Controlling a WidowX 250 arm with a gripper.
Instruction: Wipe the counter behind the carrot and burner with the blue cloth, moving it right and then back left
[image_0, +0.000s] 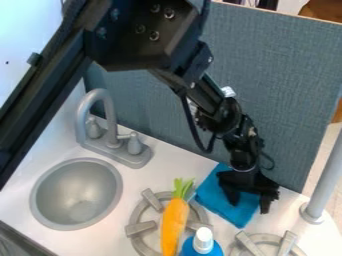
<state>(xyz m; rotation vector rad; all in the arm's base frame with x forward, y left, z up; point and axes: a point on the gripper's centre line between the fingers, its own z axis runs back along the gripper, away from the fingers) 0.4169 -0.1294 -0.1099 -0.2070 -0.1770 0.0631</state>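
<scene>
- As the fingers (232, 196) point down, they stand parted, released, with a strip of blue between them and nothing pinched there; whether their tips touch what lies below, I can't tell.
- Right under them, here's the cloth (211, 194), blue, spread on the counter (157, 167) near the foot of the panel; one finger is over it, the other by its right edge in view.
- Up from the fingers, it's the black gripper (250, 200), then the dark arm (43, 90), slanting down from the upper left, a loose cable looping beside the wrist.
- Just left of the cloth, we've got the carrot (175, 220), orange, lying over the near burner (140, 228), its green top pointing at the panel.
- Close by the carrot, a bottle (203, 247), blue with a white cap, at the bottom edge.
- Below the cloth and to the right of the bottle, a second burner (288, 242), grey, cut off by the edge.
- Over on the right, a grey pole (325, 177) rising from a round foot on the counter.
- Well off to the left, the round sink (77, 195), and behind it the grey tap (100, 95), curved, a knob on either side.
- Behind it all, the blue-grey panel (284, 75), upright along the back.
</scene>
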